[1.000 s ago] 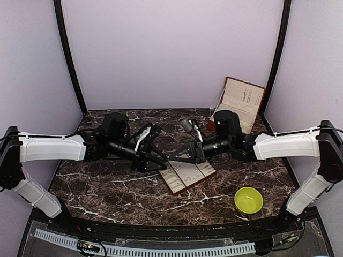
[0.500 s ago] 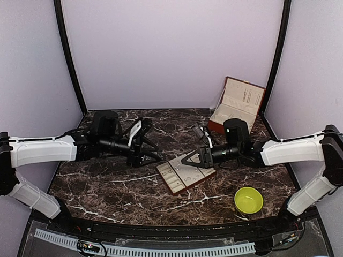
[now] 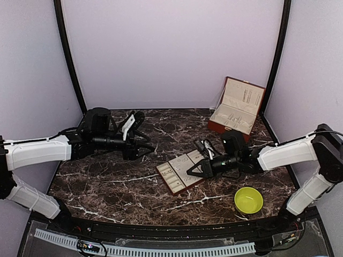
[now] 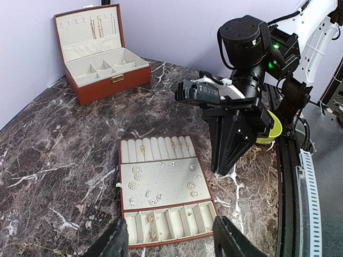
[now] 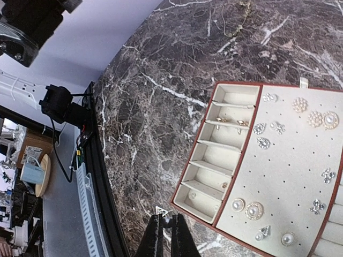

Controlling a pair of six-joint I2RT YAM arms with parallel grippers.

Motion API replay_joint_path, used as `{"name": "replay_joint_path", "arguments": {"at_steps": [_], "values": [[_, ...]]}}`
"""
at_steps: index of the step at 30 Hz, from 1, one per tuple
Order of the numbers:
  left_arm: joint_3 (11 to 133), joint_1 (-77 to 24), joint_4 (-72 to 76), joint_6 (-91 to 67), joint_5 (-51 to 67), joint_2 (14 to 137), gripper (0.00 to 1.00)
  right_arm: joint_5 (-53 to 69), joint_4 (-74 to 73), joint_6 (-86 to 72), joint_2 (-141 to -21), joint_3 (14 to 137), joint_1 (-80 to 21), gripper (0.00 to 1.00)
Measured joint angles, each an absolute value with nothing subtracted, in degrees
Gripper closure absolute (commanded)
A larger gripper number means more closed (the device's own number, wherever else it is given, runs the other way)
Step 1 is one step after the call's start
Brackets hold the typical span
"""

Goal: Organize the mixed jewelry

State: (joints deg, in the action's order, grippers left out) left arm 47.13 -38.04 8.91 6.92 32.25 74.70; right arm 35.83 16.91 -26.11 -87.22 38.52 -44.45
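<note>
The cream-lined compartment tray [image 3: 177, 179] lies open mid-table, with several studs and small rings [image 4: 161, 187] pinned or lying in it. My right gripper [image 5: 166, 217] hovers just off the tray's near corner [image 5: 195, 206]. It is shut on a tiny triangular silvery stud [image 5: 162, 211]. It also shows in the top view [image 3: 188, 174] and in the left wrist view [image 4: 220, 171]. My left gripper [image 4: 171, 241] is open and empty, drawn back left of the tray [image 3: 144, 150]. A thin chain [image 5: 236, 21] lies on the marble beyond the tray.
The reddish-brown box [image 3: 236, 107] stands open at the back right and also shows in the left wrist view [image 4: 99, 48]. The yellow-green bowl [image 3: 248, 199] sits at the front right. The table's black front rail [image 5: 102, 214] is well clear of my right gripper.
Both grippers have drawn apart from where they met over the tray. The left arm pulled back to the left. The right gripper moved down to the tray's near edge.
</note>
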Motion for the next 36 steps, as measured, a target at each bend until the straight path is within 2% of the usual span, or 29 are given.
{"name": "replay_joint_path", "arguments": {"at_steps": [36], "values": [[47.1,-38.0,8.9,6.9,31.8,74.7,0.44,27.5,17.7,-26.0,-94.1,35.8,-44.3,0.95]]}}
